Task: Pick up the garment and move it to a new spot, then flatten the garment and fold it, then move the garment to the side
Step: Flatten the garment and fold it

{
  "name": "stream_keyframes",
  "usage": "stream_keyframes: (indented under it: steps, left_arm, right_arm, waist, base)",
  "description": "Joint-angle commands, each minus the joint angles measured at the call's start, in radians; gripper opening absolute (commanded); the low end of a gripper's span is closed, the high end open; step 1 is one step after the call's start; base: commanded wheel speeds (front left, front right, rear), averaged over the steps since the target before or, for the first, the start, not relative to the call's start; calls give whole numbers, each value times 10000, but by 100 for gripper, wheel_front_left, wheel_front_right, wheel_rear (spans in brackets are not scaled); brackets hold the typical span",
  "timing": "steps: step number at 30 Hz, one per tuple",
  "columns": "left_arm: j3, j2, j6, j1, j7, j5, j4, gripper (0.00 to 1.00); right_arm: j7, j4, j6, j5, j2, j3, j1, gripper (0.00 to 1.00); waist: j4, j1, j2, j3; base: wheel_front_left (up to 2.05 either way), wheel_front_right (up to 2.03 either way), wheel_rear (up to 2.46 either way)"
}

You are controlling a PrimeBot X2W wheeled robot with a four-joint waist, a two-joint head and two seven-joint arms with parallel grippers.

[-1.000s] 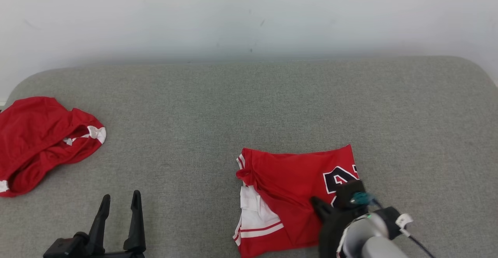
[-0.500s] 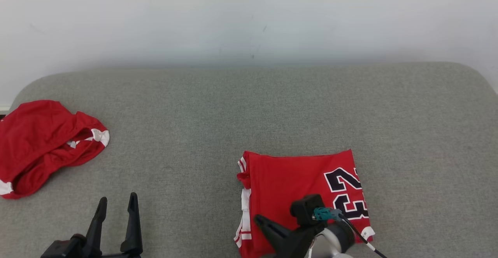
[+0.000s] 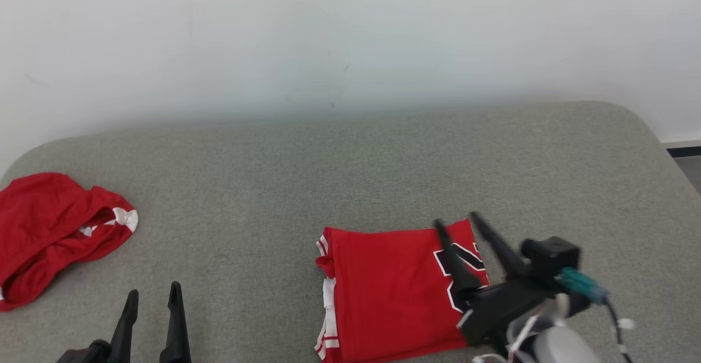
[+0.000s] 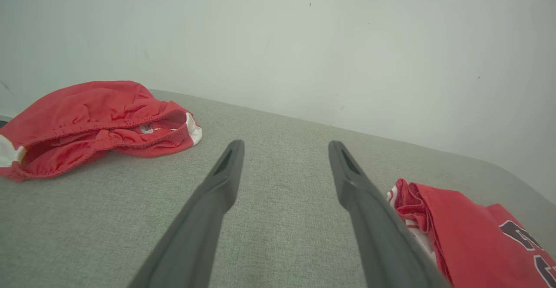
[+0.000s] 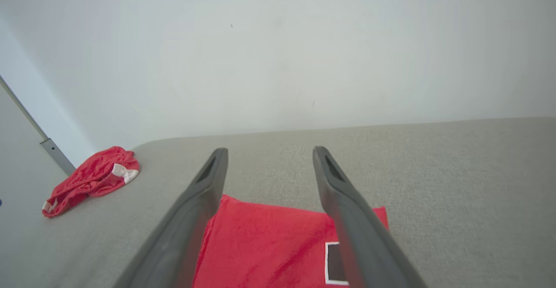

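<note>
The garment (image 3: 383, 292) is a red jersey with dark numbers and white trim, lying folded into a flat rectangle on the grey surface (image 3: 328, 177). It also appears in the left wrist view (image 4: 469, 236) and the right wrist view (image 5: 260, 244). My right gripper (image 3: 455, 219) hovers over the garment's right part, open, nothing between its fingers (image 5: 269, 150). My left gripper (image 3: 153, 290) stands open at the lower left, apart from the garment and holding nothing (image 4: 285, 142).
A second red garment (image 3: 49, 226) lies crumpled at the surface's far left edge, also seen from the left wrist (image 4: 95, 118) and right wrist (image 5: 93, 177). A white wall (image 3: 350, 34) backs the surface. The surface's right edge rounds off near the floor (image 3: 687, 166).
My right gripper has opened, lifted off the folded garment and swung right, fingers now pointing away. The garment stays flat. The head camera has shifted. The left gripper is unchanged.
</note>
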Motion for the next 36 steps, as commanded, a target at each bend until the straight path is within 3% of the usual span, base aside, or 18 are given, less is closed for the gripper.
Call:
stream_keyframes:
  steps: [1, 4, 11, 21, 36]
  left_arm:
    - [69, 3, 27, 154, -2, 3, -41, 100]
    - [115, 5, 54, 228, 0, -5, -55, 100]
    - [155, 3, 36, 455, 0, -44, -30, 100]
    - [178, 5, -34, 892, 0, -35, -122, 100]
    - [326, 3, -126, 697, -2, 257, -37, 100]
  right_arm:
    - [-192, -219, -24, -298, -105, -581, 262, 100]
    - [-265, -338, -24, -503, -246, -1158, 418, 100]
    - [-534, -6, -24, -1000, -1268, -2128, 783, 100]
    - [-1120, 1085, -24, -1127, -2334, -2189, 783, 100]
    - [-1901, 2307, -24, -524, -2333, -1703, 640, 100]
  waist:
    - [-182, 1, 0, -154]
    - [-248, 1, 0, -203]
    - [-234, 1, 0, -372]
    - [-119, 1, 0, -611]
    - [-173, 1, 0, -642]
  base:
    - [0, 0, 0]
    - [0, 0, 0]
    - [0, 0, 0]
    - [0, 0, 0]
    - [0, 0, 0]
